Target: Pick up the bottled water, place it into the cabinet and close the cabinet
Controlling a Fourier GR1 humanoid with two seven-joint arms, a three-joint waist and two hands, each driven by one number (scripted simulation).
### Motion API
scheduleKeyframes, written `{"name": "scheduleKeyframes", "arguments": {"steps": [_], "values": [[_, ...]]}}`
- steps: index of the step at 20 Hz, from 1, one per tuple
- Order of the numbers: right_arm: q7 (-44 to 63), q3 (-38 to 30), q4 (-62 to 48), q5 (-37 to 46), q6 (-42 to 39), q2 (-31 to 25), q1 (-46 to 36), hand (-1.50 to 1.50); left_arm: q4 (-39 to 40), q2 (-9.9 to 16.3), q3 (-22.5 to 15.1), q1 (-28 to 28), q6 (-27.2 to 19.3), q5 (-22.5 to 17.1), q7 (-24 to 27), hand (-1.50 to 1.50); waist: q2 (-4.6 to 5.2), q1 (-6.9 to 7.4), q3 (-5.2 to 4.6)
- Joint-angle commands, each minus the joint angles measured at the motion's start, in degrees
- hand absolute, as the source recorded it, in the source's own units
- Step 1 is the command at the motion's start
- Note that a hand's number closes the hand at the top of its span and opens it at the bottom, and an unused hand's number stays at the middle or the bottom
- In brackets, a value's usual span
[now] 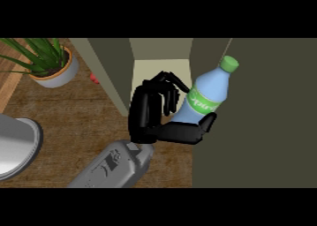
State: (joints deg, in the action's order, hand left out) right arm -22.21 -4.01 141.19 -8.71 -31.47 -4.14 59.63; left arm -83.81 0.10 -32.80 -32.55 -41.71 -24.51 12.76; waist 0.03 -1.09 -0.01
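Note:
The bottled water (pixel 209 90) is light blue with a green cap and a green label. It leans with its cap up and to the right, in front of the open cabinet (pixel 162 66). My left hand (pixel 146 112) is shut on its lower part, with the fingers (pixel 168 84) curled behind the bottle and the thumb (pixel 207 122) across its base. The bottle's bottom is hidden by the hand. The cabinet's dark olive door (pixel 265 119) stands open on the right, right beside the bottle. My right hand does not show.
A potted green plant (pixel 51 64) stands at the upper left on the wooden counter (pixel 76 119). A small red thing (pixel 94 78) lies by the cabinet's left wall (pixel 111 75). A round grey metal vessel (pixel 11 148) sits at the left edge.

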Motion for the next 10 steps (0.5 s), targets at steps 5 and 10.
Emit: {"name": "scheduleKeyframes", "arguments": {"steps": [5, 10], "values": [[2.0, -4.5, 5.1, -7.4, -0.9, -0.6, 0.0, -1.5, 8.7, -0.1, 1.2, -6.3, -3.8, -0.1, 1.1, 1.5, -0.05, -0.04, 0.0], [3.4, -3.5, 6.6, -7.6, -1.6, -0.2, 1.3, -1.5, 18.5, -0.1, 2.1, -13.0, -3.7, -3.2, 2.1, 1.5, 0.17, -0.75, -0.02]]}}
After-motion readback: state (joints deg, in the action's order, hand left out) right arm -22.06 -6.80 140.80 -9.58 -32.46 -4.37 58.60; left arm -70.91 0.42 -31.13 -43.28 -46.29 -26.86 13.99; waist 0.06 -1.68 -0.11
